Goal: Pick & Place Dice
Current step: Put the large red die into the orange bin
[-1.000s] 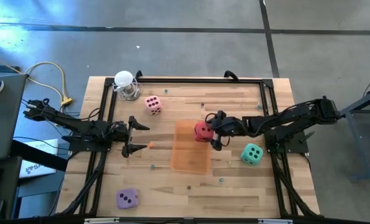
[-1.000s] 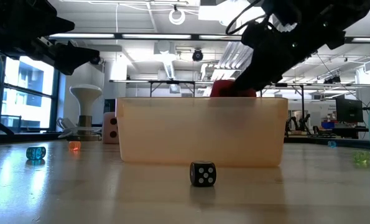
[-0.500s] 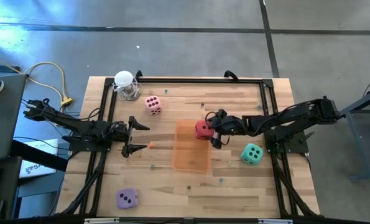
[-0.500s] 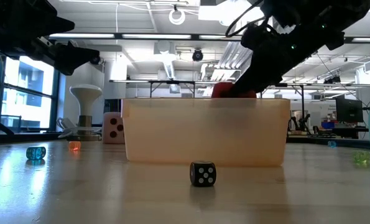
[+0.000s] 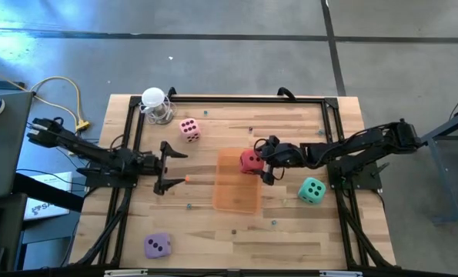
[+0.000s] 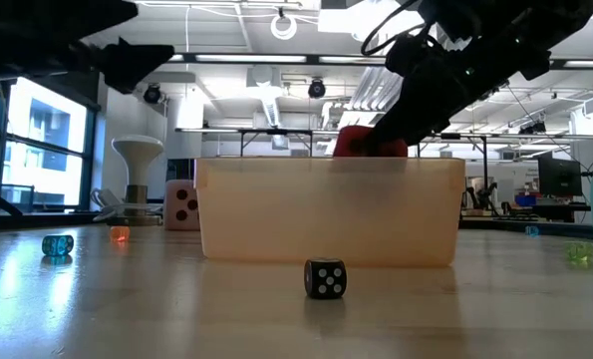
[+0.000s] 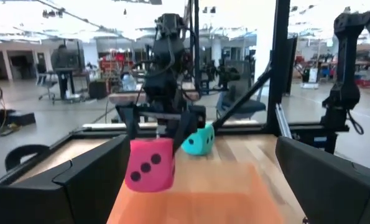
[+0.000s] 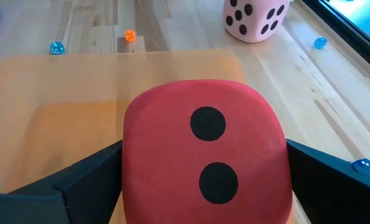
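A: Red die (image 5: 251,161) position?

B: Clamped between the two dark fingers of the right hand (image 5: 264,162), raised over the far right corner of the orange tray (image 5: 236,192). In the low view the die shows above the tray's rim. Its two-pip face points at the right wrist camera.

A: Texture, shape?

B: Red die looks soft, a cube with rounded corners and dark round pips. Tray is a translucent orange rectangle with a low wall. Worktop (image 5: 290,227) is pale wood planks, edged with a black frame.

A: Other dice?

B: Pink die (image 5: 188,128) on the worktop beyond the tray, near a white knob-shaped object (image 5: 155,105). Teal-green die (image 5: 312,190) to the right of the tray, close under the right arm. Lilac-purple die (image 5: 157,245) at the near left. A small black die (image 6: 325,278) lies in front of the tray.

A: Left hand (image 5: 172,165)?

B: Left of the tray, fingers spread wide, holding nothing.
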Robot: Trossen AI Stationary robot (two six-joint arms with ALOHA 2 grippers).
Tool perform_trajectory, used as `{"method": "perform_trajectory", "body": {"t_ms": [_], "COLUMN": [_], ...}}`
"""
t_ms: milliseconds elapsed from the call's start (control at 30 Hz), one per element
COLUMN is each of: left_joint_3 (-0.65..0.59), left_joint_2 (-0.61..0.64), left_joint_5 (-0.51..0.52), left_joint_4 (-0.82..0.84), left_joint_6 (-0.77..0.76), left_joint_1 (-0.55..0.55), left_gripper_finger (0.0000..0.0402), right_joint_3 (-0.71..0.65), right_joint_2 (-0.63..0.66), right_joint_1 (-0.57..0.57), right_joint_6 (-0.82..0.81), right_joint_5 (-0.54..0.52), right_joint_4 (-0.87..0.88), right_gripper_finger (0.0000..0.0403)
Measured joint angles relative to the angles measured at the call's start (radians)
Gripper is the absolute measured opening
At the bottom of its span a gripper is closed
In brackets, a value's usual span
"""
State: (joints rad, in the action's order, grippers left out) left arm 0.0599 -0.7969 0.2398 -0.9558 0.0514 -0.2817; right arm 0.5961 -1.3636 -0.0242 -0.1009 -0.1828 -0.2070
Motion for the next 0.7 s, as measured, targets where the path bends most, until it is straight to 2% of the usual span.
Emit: {"method": "perform_trajectory", "body": {"t_ms": [233,433,500,633,700], "left_joint_3": [0.134,0.312,0.374,0.486,0.535], "left_joint_2": [-0.363,-0.675,-0.757,-0.874,-0.916], "left_joint_5": [-0.003,-0.039,-0.119,-0.36,-0.445], "left_joint_4": [-0.232,-0.35,-0.379,-0.387,-0.385], "left_joint_6": [0.087,0.047,0.01,-0.069,-0.116], "left_joint_1": [0.072,0.182,0.214,0.261,0.281], "left_gripper_finger": [0.0391,0.0391,0.0391,0.0391,0.0391], "right_joint_3": [0.0,0.0,0.0,0.0,0.0], "right_joint_2": [0.0,0.0,0.0,0.0,0.0], "right_joint_1": [0.0,0.0,0.0,0.0,0.0], "right_joint_6": [-0.004,-0.006,-0.007,-0.007,-0.007], "right_joint_5": [0.003,0.003,0.004,0.004,0.003], "right_joint_4": [-0.002,-0.005,-0.008,-0.007,-0.008], "right_gripper_finger": [0.0397,0.0397,0.0397,0.0397,0.0397]}}
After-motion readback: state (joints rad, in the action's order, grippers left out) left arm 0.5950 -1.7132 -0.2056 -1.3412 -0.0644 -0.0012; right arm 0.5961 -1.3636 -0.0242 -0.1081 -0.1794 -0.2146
